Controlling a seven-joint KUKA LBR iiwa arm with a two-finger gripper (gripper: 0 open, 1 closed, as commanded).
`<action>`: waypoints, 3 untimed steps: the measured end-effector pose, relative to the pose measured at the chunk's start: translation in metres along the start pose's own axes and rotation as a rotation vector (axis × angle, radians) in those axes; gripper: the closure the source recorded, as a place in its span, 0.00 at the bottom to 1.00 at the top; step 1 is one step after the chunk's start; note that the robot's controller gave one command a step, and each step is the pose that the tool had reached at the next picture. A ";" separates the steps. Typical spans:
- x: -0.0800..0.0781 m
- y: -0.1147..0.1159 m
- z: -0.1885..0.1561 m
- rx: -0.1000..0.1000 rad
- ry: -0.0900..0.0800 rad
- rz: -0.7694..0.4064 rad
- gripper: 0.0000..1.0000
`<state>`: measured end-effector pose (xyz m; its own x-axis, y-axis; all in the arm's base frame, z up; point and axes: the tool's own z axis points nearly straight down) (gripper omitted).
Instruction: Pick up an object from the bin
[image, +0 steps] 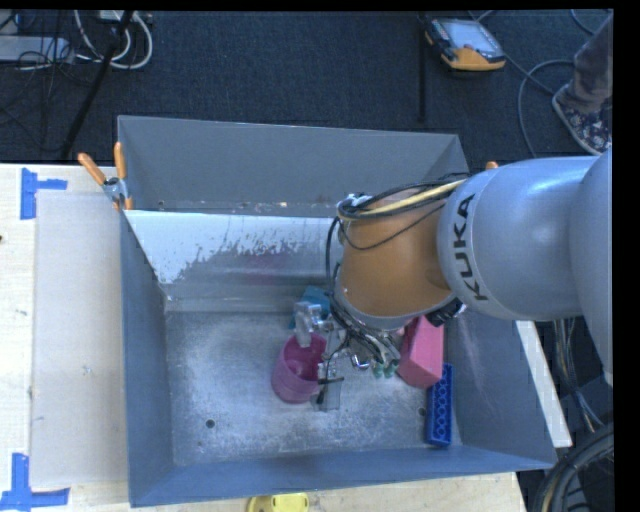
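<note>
Your gripper (318, 358) sits low in the middle of the bin (200, 400), right beside the purple cup (292, 375). You cannot tell if it is spread or pinching.

A pink block (424, 348) leans near the right wall of the bin (250, 190), and a blue studded brick (439, 408) lies just in front of it, by the front right corner. A small teal thing (314, 298) sits toward the back wall. Beyond the bin, on the dark floor, lie an orange device (466, 42) and some cables (120, 40). A yellow thing (278, 502) pokes out below the front rim.
</note>
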<state>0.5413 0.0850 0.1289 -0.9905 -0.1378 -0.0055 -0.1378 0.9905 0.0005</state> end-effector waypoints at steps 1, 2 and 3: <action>-0.010 -0.015 0.011 -0.002 -0.009 0.121 0.00; 0.000 0.015 0.045 -0.005 -0.029 0.124 1.00; 0.000 0.015 0.045 -0.005 -0.029 0.126 1.00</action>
<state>0.5390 0.1000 0.0842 -0.9994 -0.0124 -0.0335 -0.0127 0.9999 0.0077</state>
